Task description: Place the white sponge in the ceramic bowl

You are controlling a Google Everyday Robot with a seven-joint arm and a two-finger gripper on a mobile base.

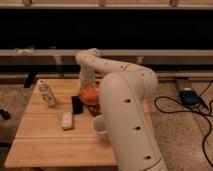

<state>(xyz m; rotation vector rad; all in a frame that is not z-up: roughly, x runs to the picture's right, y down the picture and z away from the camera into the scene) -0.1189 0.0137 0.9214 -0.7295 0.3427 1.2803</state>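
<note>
We see the tool [88, 84] at frame centre, just above the ceramic bowl [90, 95]; we cannot tell its state. The white sponge [67, 120] lies on the counter [45, 145], lower left of the bowl.

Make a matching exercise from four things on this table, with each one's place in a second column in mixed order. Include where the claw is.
Things:
1. white sponge
2. ceramic bowl
3. white cup
4. black block

Places:
a. under the claw, which hangs just above it
b. flat on the wood, in front of the black block
c. right beside the bowl, on its left
d. nearest the front edge of the table

Pairs: 1-b, 2-a, 3-d, 4-c.
</note>
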